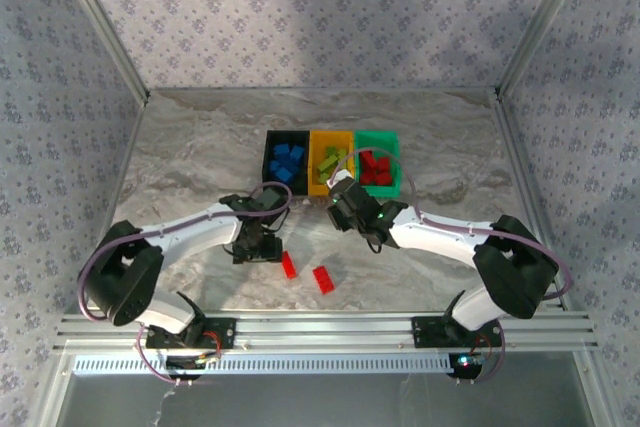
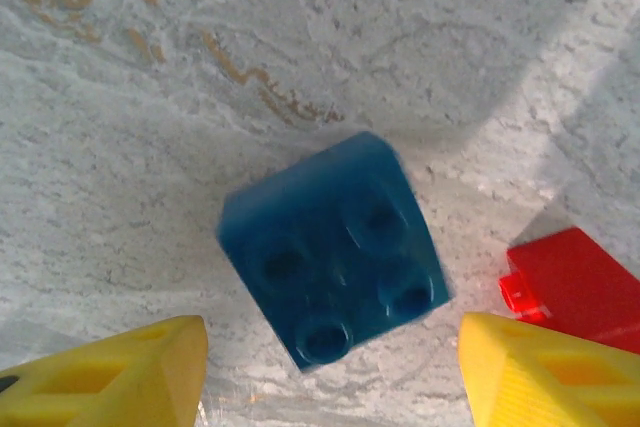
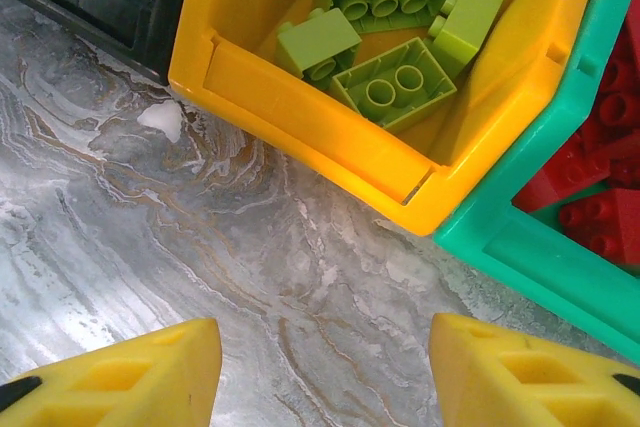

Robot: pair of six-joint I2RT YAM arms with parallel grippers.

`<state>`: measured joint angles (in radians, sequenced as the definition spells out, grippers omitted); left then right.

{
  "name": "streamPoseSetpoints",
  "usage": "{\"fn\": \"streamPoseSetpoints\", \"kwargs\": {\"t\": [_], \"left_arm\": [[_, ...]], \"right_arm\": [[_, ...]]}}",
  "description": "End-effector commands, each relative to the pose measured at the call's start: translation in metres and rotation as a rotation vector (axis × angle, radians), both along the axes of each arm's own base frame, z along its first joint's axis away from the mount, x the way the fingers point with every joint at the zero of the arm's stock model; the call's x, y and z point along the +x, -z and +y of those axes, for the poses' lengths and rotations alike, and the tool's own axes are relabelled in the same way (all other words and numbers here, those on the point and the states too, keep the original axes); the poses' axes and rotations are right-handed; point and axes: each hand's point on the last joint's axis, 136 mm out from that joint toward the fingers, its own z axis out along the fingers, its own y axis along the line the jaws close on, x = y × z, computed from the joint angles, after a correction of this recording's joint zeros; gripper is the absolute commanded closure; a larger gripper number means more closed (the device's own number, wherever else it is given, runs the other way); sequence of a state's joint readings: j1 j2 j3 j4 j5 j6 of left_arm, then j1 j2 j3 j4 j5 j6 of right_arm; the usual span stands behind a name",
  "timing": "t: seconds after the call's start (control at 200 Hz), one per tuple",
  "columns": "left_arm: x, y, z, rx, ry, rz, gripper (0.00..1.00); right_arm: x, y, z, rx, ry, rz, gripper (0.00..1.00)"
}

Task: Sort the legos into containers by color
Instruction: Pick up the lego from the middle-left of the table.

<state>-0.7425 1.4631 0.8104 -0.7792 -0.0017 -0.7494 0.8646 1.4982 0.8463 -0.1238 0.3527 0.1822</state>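
Note:
A blue lego lies studs-up on the table, just ahead of and between the yellow fingers of my left gripper, which is open around it without touching. A red lego lies to its right. From above, the left gripper hovers over that spot, with two red legos beside it. The black container holds blue legos, the orange-yellow container lime green legos, the green container red legos. My right gripper is open and empty over bare table before the orange-yellow container.
The three containers stand side by side at the middle back of the marble table. Patterned walls and metal posts enclose the table. A metal rail runs along the near edge by the arm bases.

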Motion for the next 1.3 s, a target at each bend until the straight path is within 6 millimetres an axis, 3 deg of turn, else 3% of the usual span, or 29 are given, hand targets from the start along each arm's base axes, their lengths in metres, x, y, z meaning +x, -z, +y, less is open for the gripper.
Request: {"fn": "streamPoseSetpoints", "kwargs": {"t": [0.0,0.405,0.66,0.81,0.915,1.089,1.294], "left_arm": [[0.009,-0.003,-0.002,0.030,0.013,-0.023,0.34],[0.040,0.000,-0.004,0.132,0.080,-0.065,0.37],[0.046,0.008,0.002,0.158,0.095,-0.057,0.40],[0.050,0.006,0.004,0.151,0.086,-0.070,0.52],[0.054,0.002,0.001,0.138,0.092,-0.088,0.53],[0.060,-0.006,-0.005,0.122,0.108,-0.109,0.73],[0.077,-0.026,-0.016,0.095,0.123,-0.169,0.75]], "right_arm": [[0.003,-0.003,0.001,-0.024,0.000,-0.014,0.41],[0.003,-0.001,0.000,-0.034,0.001,-0.015,0.41],[0.003,-0.001,0.000,-0.040,0.002,-0.016,0.41],[0.003,-0.001,0.001,-0.040,0.001,-0.017,0.41],[0.004,0.000,0.001,-0.042,0.001,-0.016,0.41],[0.002,-0.002,0.005,-0.043,-0.008,-0.021,0.41],[-0.004,-0.006,0.014,-0.047,-0.038,-0.037,0.41]]}}
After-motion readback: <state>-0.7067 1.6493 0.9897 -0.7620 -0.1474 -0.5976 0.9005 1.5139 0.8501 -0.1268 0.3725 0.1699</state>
